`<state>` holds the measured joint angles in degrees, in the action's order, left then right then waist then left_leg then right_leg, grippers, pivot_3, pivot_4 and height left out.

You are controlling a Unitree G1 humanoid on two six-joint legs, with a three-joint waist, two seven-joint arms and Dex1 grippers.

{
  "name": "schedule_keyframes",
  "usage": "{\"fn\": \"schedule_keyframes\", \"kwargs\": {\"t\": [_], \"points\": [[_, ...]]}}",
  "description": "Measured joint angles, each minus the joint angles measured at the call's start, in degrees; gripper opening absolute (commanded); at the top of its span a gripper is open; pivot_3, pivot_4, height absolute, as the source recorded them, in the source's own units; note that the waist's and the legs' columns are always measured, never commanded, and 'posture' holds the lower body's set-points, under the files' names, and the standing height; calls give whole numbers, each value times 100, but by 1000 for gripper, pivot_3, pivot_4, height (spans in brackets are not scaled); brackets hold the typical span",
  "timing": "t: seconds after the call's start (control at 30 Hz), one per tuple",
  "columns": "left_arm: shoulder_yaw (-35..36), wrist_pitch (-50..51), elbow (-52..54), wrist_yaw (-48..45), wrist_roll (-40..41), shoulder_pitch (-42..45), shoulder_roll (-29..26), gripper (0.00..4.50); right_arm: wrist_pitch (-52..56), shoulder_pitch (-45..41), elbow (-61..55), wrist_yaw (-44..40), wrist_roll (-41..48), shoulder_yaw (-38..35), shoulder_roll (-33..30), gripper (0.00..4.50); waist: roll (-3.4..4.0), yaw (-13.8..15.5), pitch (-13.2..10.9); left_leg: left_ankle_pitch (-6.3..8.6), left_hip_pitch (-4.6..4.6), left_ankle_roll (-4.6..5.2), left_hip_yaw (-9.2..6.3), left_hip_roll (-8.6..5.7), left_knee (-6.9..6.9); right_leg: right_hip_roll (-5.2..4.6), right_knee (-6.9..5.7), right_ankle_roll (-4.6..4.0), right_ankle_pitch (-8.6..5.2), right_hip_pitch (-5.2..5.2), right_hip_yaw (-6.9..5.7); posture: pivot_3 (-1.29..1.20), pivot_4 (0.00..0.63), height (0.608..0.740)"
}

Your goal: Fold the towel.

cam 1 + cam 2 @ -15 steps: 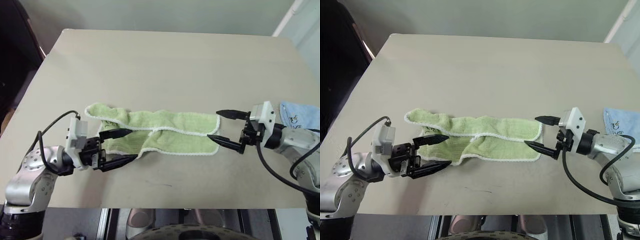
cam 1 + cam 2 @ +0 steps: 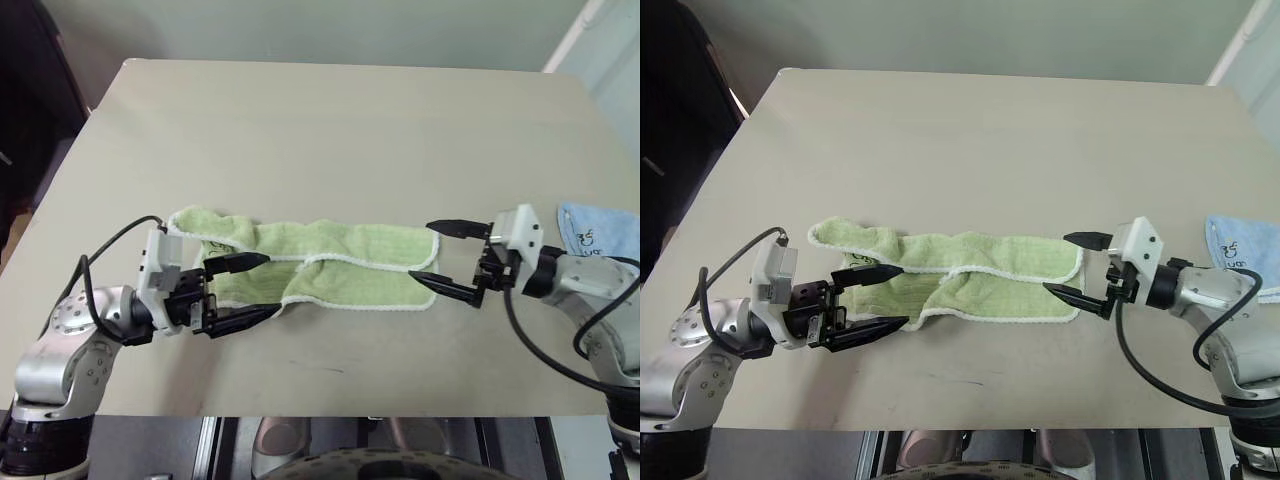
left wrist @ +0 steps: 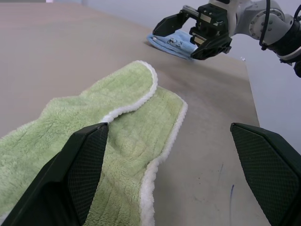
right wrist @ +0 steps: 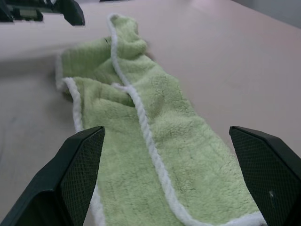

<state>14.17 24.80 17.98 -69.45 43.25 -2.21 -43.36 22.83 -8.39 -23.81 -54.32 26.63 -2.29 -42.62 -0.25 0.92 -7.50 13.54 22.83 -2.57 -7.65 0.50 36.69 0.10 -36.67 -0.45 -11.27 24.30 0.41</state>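
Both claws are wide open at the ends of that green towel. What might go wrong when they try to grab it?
The towel lies rumpled and partly doubled, so the left gripper may pinch only one layer and leave a crooked fold. The right gripper straddles the flat end; its fingers could slide over the edging. The blue cloth lies beside that arm and might get dragged.

Colours and patterns, bench scene

Towel [image 2: 330, 265]: light green terry, white stitched edging along every visible border, small dark printed mark near its left end. Bench [image 2: 330, 130]: plain beige-tan, matte, with a faint dark scuff at lower centre of the frame. Cloth [image 2: 600, 230] at right edge of the frame: light blue with a small dark print. Left claw [image 2: 250, 290] and right claw [image 2: 432, 252]: black fingers, fine cross-hatched texture on the pads [image 3: 82, 174], white housing blocks behind them, silver-grey arm links, black cables.
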Motion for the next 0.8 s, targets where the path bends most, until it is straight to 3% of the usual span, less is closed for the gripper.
{"fn": "schedule_keyframes", "kwargs": {"t": [0.13,0.57,0.8], "points": [[-230,-111,-189,-30,-123,281,114,4500,-359,-4,61,137,-647,401,4,4473,0,14,0,0,0,1,-2,1,3,0,-3,-52,34,0,0,0,150,740],[-530,-397,-472,-154,-462,475,226,4500,-2000,-289,1464,290,-2371,948,-80,4473,-1,6,0,3,-1,8,4,10,17,1,0,-37,40,0,0,0,150,740],[-530,-487,-471,-147,-491,417,304,4500,-2557,-505,1981,288,-2768,1188,-42,4473,-1,10,0,3,-2,10,5,12,24,2,3,-33,42,2,0,0,150,740]]}}
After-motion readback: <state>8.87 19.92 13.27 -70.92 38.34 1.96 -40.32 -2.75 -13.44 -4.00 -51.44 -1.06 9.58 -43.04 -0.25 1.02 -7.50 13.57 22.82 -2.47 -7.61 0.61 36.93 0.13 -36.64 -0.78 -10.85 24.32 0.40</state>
